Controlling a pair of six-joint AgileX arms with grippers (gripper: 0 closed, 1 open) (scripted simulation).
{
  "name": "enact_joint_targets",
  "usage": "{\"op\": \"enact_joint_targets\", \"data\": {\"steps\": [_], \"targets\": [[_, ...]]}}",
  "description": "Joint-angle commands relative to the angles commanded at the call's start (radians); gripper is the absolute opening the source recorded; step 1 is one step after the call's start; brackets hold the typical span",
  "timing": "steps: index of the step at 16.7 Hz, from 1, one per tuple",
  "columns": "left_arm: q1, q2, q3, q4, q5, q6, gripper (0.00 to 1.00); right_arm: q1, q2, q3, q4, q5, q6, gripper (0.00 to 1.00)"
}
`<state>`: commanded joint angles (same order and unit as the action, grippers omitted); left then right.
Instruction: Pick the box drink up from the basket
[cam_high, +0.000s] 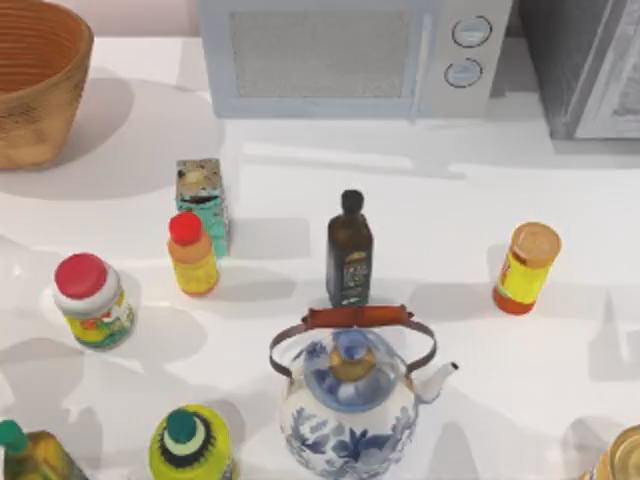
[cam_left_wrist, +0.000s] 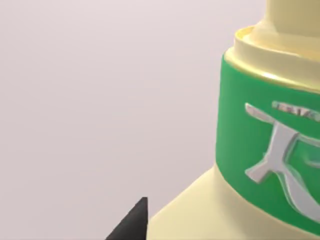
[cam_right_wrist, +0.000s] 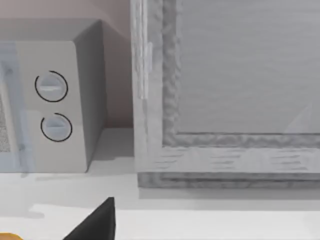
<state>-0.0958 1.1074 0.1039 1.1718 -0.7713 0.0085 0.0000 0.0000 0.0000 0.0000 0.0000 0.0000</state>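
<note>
Left tool: one dark fingertip visible beside a green-labelled bottle, opening can't be told. Right tool same, facing the microwave. Box drink stands on the table (outside basket, well apart).

Before me a white table carries soft shadows; a microwave and grey cabinet stand far, right.
</note>
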Motion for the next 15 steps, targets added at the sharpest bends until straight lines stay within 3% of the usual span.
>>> {"op": "enact_joint_targets", "data": {"steps": [5, 12, 15], "targets": [[0.006, 0.251, -0.022, 0.183, 0.076, 0.014, 0.00, 0.000, 0.000, 0.000, 0.000, 0.000, 0.000, 1.00], [-0.007, 0.307, -0.033, 0.203, 0.095, 0.022, 0.00, 0.000, 0.000, 0.000, 0.000, 0.000, 0.000, 1.00], [-0.007, 0.307, -0.033, 0.203, 0.095, 0.022, 0.23, 0.000, 0.000, 0.000, 0.000, 0.000, 0.000, 1.00]]}}
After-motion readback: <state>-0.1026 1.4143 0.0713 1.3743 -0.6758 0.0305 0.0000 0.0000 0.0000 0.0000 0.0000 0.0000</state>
